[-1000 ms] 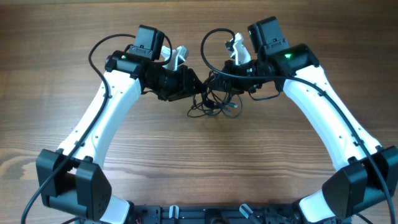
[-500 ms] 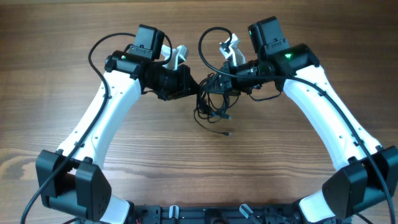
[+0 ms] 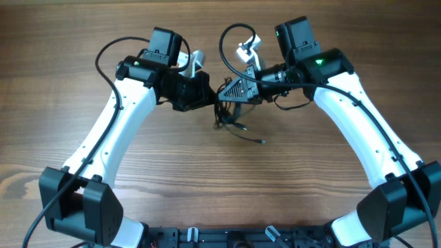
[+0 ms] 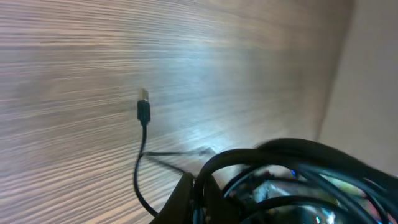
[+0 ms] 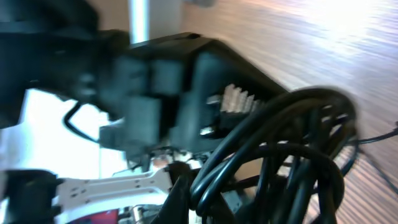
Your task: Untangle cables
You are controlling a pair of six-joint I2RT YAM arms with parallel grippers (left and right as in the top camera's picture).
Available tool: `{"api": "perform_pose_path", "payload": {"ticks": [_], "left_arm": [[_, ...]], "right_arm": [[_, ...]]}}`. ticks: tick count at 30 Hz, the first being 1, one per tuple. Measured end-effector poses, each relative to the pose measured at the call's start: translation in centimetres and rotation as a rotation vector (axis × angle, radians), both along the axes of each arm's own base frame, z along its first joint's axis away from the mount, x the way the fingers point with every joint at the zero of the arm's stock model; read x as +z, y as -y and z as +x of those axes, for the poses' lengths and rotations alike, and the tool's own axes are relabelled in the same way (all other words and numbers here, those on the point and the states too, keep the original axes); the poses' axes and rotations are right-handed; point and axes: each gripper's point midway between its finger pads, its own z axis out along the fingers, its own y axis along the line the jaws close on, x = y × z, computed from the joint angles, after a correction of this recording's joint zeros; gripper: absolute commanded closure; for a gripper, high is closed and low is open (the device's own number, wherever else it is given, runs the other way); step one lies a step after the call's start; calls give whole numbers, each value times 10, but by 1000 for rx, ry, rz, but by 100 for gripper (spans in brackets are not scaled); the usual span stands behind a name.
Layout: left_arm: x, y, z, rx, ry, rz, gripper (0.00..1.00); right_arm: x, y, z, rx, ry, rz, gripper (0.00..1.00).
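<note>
Two arms meet nose to nose over the middle of the desk (image 3: pixel 69 41) in your overhead view. The left fingers (image 3: pixel 210 96) and the right fingers (image 3: pixel 238 89) are both closed on the cables (image 3: pixel 231 114), each pinching one side of the knot, seemingly so you can draw it apart. The bunch hangs between and just below them, with one loose strand dangling above the wood toward the arm bases. From your left wrist, that strand's plug end (image 4: pixel 143 98) hangs above the desk, free of the loops bunched at the fingertips. From your right wrist, the loops crowd against the closed fingers, and the left arm's black wrist block (image 5: pixel 180 81) sits just behind, leaving little room to pull.
</note>
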Motion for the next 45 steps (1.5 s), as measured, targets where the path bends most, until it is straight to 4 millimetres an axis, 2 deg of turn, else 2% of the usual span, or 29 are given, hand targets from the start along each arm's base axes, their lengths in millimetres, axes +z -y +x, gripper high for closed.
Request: {"api": "perform_pose_path", "payload": {"ticks": [10,19,26,30,35,39,45], "left_arm": [[-14,-26,8,181,-39,162,96],[-1,-42,15,282,3,229,96],[-3,-59,15,353,1,316,96],[-6,-64,16,369,0,345,96],[-19,-62,11,348,-45,348,96],[-22,-55,6,300,-71,308,96],[-19,-59,10,318,-93,250,96]], "right_arm": [[31,-14,-1,81,29,182,96],[60,-25,11,133,62,329,96],[61,-26,19,110,34,331,96],[52,-22,27,51,12,290,96],[19,-6,44,-117,-56,123,96],[-24,25,57,-291,-100,-114,96],[-62,62,60,-424,-140,-349,96]]}}
